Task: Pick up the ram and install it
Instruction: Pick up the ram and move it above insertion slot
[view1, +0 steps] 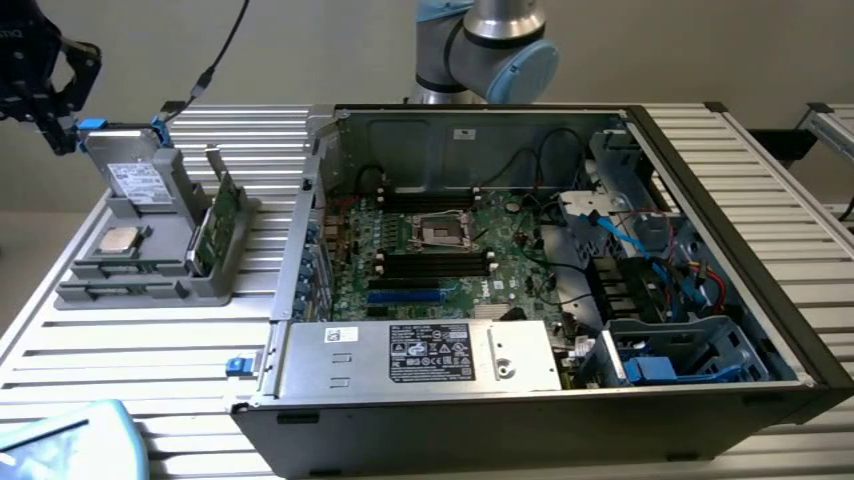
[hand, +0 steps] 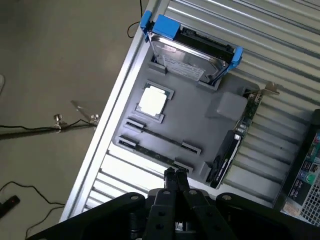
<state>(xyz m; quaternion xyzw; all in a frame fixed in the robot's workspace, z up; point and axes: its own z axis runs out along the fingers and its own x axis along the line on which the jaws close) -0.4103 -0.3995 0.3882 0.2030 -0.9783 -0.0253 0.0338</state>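
Closest to my wrist camera are the fingers (hand: 175, 175), and I read them as closed: the two dark tips meet with nothing held between them. They hang just off the near edge of the grey tray (hand: 210, 125), over the slatted desk (hand: 280, 35).

I take the ram (hand: 152, 153) to be the thin dark strip standing on edge in the long slot along that same tray edge. It sits just beyond the tips, apart from them and untouched. One end bracket of its slot is the tray part nearest the fingers. A second long slot runs parallel just behind it, and I cannot tell whether that one holds anything.

Further back on the tray I see a small silver processor (hand: 151, 101), then a hard drive (hand: 187, 60) in a blue carrier at the far end. A green card (hand: 245, 120) with a metal bracket stands upright along one side.

From the exterior view, the open computer case (view1: 801, 330) rests on the desk at the exterior view's right of the tray. Its motherboard (view1: 441, 250) faces up, with rows of black slots showing.
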